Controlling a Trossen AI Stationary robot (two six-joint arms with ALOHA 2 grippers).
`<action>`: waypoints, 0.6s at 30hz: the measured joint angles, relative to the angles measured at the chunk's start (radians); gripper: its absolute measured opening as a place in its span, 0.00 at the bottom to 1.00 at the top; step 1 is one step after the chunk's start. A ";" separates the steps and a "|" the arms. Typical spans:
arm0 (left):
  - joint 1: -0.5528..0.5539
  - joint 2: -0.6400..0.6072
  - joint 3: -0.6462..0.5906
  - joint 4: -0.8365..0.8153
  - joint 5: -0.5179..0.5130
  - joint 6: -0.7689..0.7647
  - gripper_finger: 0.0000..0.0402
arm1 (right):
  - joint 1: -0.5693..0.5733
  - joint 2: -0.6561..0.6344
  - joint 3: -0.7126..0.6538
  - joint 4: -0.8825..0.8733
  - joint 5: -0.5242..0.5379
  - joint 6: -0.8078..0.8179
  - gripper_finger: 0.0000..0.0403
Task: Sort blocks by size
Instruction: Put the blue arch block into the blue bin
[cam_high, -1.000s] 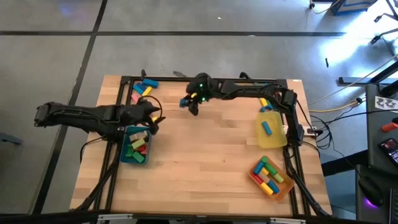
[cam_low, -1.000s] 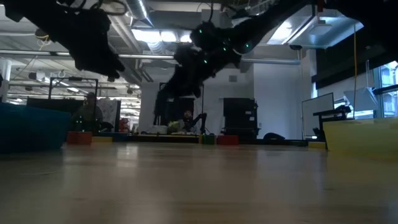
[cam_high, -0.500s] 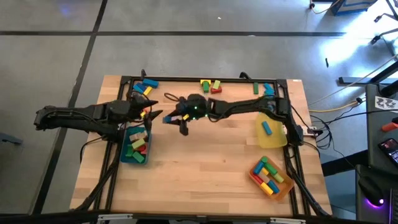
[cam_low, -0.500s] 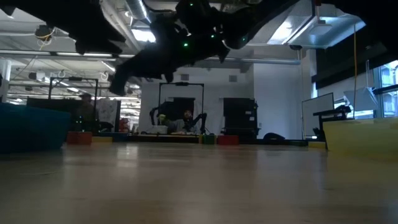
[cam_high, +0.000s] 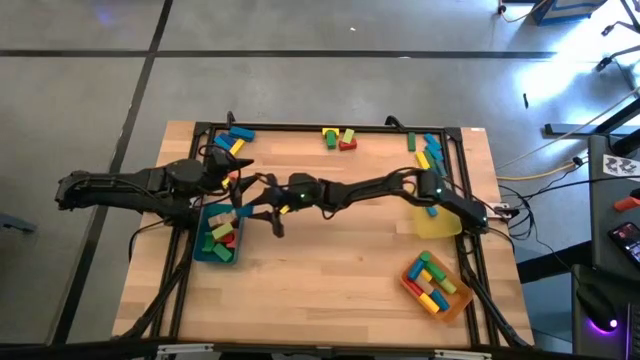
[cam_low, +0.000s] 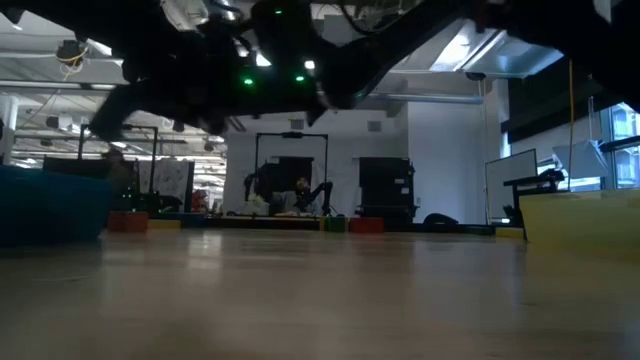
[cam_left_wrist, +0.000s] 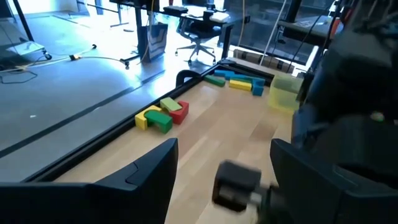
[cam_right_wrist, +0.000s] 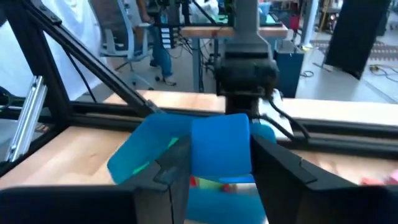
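Observation:
My right gripper (cam_high: 250, 209) reaches across the table to the teal tray (cam_high: 205, 250) and is shut on a blue block (cam_right_wrist: 221, 146). In the right wrist view the tray's wall (cam_right_wrist: 140, 158) and the red and yellow blocks inside it (cam_right_wrist: 217, 182) show just beyond the fingers. My left gripper (cam_high: 228, 174) hangs open and empty by the tray's far end, pointing toward the table's right; its wrist view shows a bare gap (cam_left_wrist: 224, 180). Loose blocks lie along the far edge at the left (cam_high: 232, 140), middle (cam_high: 338, 138) and right (cam_high: 428, 150). My right gripper pinches the blue block by two opposite sides (cam_right_wrist: 198, 149) between its two fingers. The block is lifted clear, above the teal tray. The block's broad blue face is turned toward the wrist camera.
A yellow tray (cam_high: 437, 215) with one blue block stands at the right. An orange tray (cam_high: 435, 283) with several blocks stands at the near right. A black frame rail (cam_high: 330, 128) runs along the far edge. The right arm (cam_high: 370, 187) spans the table's middle.
My right gripper has swept from the far middle of the table toward the left edge and a little nearer, carrying the blue block to the teal tray. My left gripper has risen a little, staying by the tray.

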 joint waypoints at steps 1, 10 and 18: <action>0.000 0.000 0.000 0.001 0.000 0.000 0.60 | 0.005 0.026 0.037 0.001 0.000 -0.001 0.37; 0.000 0.001 0.000 0.000 0.000 0.000 0.60 | 0.019 0.213 0.311 -0.037 0.052 -0.028 0.37; 0.000 0.001 -0.001 -0.002 0.000 0.000 0.60 | 0.019 0.292 0.386 -0.011 0.150 -0.028 0.40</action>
